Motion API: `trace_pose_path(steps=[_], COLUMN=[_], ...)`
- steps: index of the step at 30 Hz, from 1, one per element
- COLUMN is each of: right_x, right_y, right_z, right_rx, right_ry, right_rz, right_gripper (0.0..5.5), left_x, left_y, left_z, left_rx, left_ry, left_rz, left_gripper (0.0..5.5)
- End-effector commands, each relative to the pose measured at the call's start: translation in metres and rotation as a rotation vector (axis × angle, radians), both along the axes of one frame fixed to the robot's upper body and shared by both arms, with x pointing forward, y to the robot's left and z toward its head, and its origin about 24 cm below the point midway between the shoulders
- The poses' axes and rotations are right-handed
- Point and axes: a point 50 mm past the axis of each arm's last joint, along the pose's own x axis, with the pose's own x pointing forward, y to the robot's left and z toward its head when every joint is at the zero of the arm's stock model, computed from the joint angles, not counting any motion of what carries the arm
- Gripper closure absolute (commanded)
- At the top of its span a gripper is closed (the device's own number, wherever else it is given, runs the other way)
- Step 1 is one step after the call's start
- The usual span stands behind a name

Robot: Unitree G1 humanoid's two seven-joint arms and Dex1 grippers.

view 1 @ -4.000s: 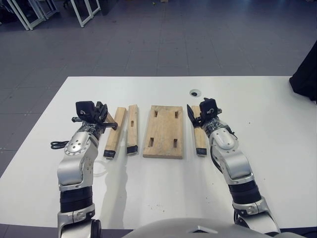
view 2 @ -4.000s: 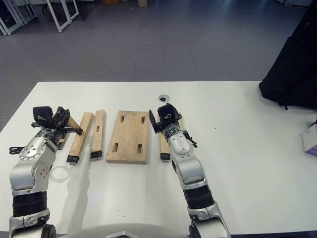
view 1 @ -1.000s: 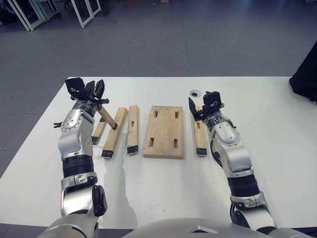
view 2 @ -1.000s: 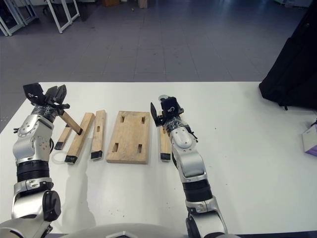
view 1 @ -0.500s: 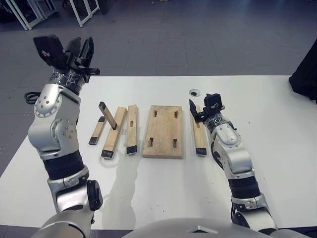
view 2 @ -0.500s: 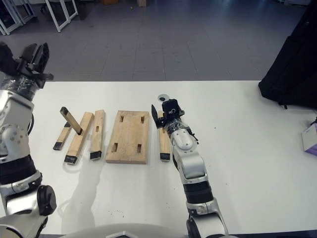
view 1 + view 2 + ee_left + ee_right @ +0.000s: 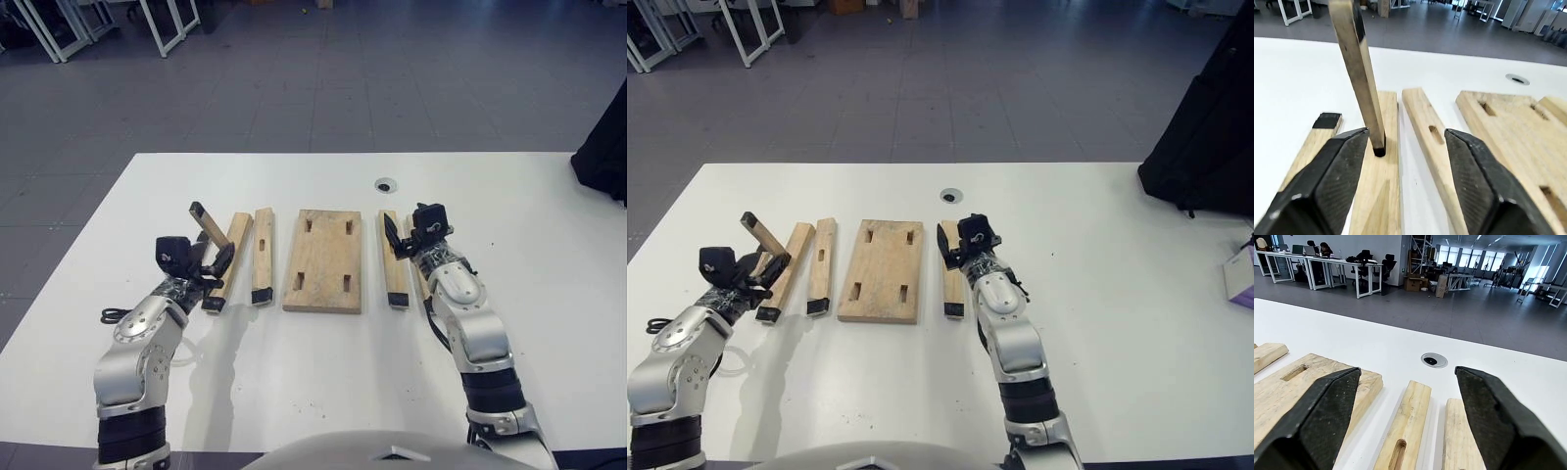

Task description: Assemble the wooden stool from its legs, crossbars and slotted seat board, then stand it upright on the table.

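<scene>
Lying flat at the middle of the white table (image 7: 549,323), the slotted seat board (image 7: 322,258) shows 4 slots facing up. On its left lie 2 legs side by side: the inner leg (image 7: 262,255) is just beside the board and the outer leg (image 7: 227,261) is next to that. A crossbar (image 7: 208,227) stands tilted in the outer leg's slot, dark-tipped end up. The left gripper (image 7: 214,264) hangs low over the outer leg, jaws spread wide and holding nothing. In the left wrist view its 2 fingers (image 7: 1327,186) flank the crossbar's foot and both legs (a shorter black-tipped piece (image 7: 1315,142) lies just outside them). Right of the board lies another leg (image 7: 394,279), with 1 more piece (image 7: 1462,440) just beside it. The right gripper (image 7: 404,240) sits above these 2, jaws wide apart and empty. A round cable hole (image 7: 386,183) lies farther back on the table.
</scene>
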Motion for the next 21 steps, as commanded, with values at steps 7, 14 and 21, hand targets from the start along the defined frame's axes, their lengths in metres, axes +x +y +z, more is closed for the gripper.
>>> trace_pose_path(steps=[7,14,21], right_x=[-0.001,-0.005,-0.005], right_y=[0.008,0.010,0.013], right_z=[0.000,-0.004,-0.002], right_rx=[0.016,-0.008,-0.031], right_ry=[0.027,0.048,0.040], right_rz=[0.020,0.023,0.028], right_gripper=[1.95,1.95,1.95], left_x=[0.021,0.020,0.017], left_y=[0.020,0.017,0.020], left_z=[-0.007,-0.019,-0.035], left_rx=[0.140,0.119,0.093], left_ry=[0.127,0.206,0.309], left_rz=[-0.003,-0.044,-0.033], left_gripper=[2.64,2.64,2.64])
